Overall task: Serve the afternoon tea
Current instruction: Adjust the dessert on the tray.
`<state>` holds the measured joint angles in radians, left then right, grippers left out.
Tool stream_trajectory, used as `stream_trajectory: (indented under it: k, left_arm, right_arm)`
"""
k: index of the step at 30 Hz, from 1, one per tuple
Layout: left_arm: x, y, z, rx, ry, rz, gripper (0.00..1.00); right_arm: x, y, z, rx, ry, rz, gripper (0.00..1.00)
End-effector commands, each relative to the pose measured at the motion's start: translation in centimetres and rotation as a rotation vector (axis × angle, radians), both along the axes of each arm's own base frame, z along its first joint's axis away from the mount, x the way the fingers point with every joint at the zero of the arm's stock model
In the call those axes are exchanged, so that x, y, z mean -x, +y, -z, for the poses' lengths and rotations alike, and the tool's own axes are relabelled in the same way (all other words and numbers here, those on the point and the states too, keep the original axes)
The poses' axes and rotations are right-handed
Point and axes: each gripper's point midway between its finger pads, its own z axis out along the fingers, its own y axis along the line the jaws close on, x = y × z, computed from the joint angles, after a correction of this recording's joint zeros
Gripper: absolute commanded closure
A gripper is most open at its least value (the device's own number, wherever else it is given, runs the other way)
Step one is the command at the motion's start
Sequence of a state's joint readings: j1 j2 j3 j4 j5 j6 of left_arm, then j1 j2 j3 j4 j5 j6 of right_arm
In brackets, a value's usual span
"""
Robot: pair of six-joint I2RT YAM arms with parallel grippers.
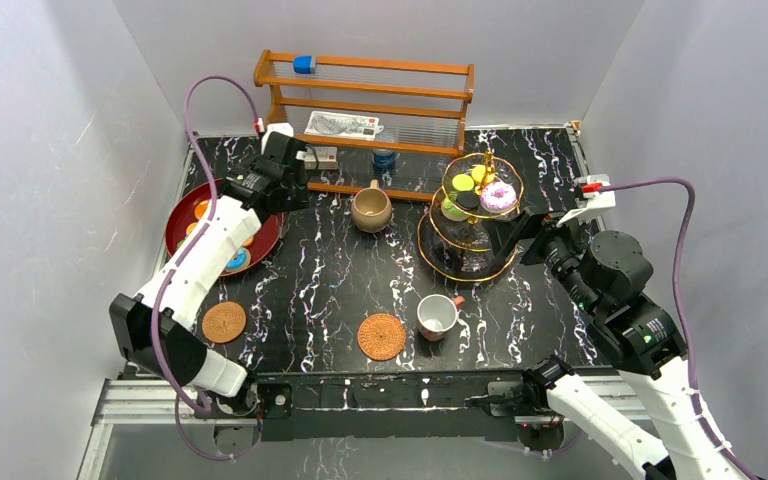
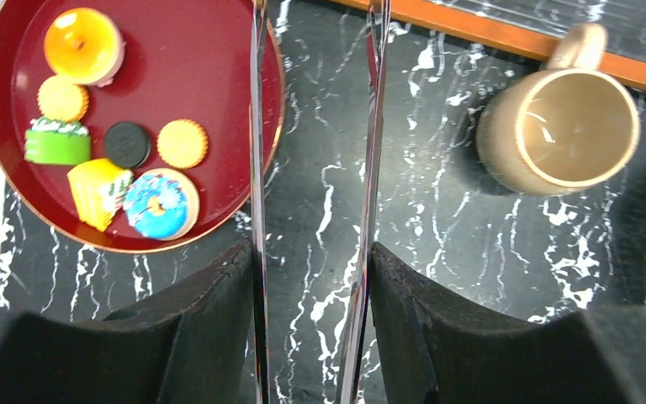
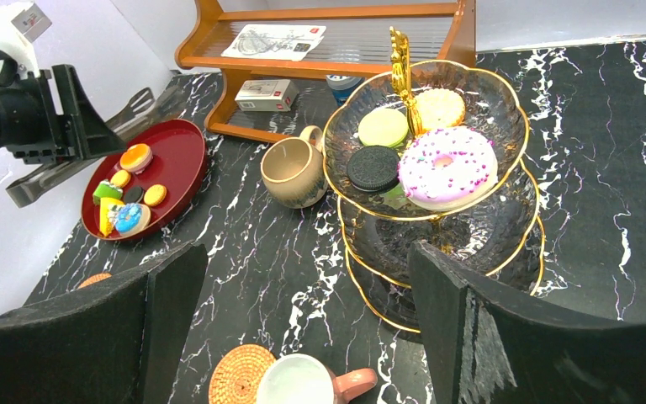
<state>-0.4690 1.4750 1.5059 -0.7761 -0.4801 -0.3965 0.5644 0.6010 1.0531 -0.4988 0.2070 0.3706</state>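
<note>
Leftmost, at the far left of the desk (image 1: 360, 280), a red tray (image 2: 210, 76) carries toy pastries (image 2: 156, 204). The left gripper (image 2: 311, 252) hangs over the tray's right edge, clenched on metal tongs (image 2: 257, 126) whose blades point down at the marbled top. A coaster (image 1: 224, 322) lies near the front left. The tan mug (image 1: 371, 209) stands upright before the wooden rack (image 1: 365, 85). A second coaster (image 1: 381, 336) lies at the near centre, with the white cup (image 1: 437, 316) just beside it on the right. The tiered glass stand (image 3: 488, 93) holds a pink doughnut (image 3: 446, 167) and biscuits on top. The right gripper (image 3: 301, 257) hovers near it, released and grasping nothing.
</note>
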Motion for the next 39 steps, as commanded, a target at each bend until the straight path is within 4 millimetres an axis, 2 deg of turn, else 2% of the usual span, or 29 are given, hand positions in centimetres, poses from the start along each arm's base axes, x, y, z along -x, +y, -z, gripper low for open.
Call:
stream_trajectory:
  k: [1,4,12,18,22,28,39]
  left_arm:
    - [0.7,3.9,-1.2,0.013,-0.046,-0.095,0.52]
    - [0.8,5.6,0.9,0.052,-0.001,-0.125,0.53]
    - [2.2,8.2,7.0,0.068,0.144,-0.211,0.53]
    - [3.1,9.3,10.3,0.138,0.233,-0.247,0.54]
    - [3.5,10.1,11.7,0.132,0.265,-0.262,0.55]
    - [3.3,10.1,13.3,0.151,0.293,-0.258,0.56]
    - [1.4,8.1,13.7,0.248,0.294,-0.196,0.58]
  right_arm:
    - [0.2,0.0,-2.0,-0.043,-0.056,-0.003,0.01]
    - [0.2,0.3,-1.9,-0.046,-0.048,-0.015,0.01]
    - [0.3,0.1,-1.5,-0.049,-0.052,-0.006,0.01]
    - [0.2,0.0,-1.6,-0.034,-0.058,-0.004,0.01]
    - [0.0,0.0,-1.6,-0.030,-0.062,-0.003,0.01]
    - [-0.1,0.2,-1.5,-0.031,-0.061,-0.008,0.01]
    - [-0.4,0.3,-1.2,-0.031,-0.055,-0.001,0.01]
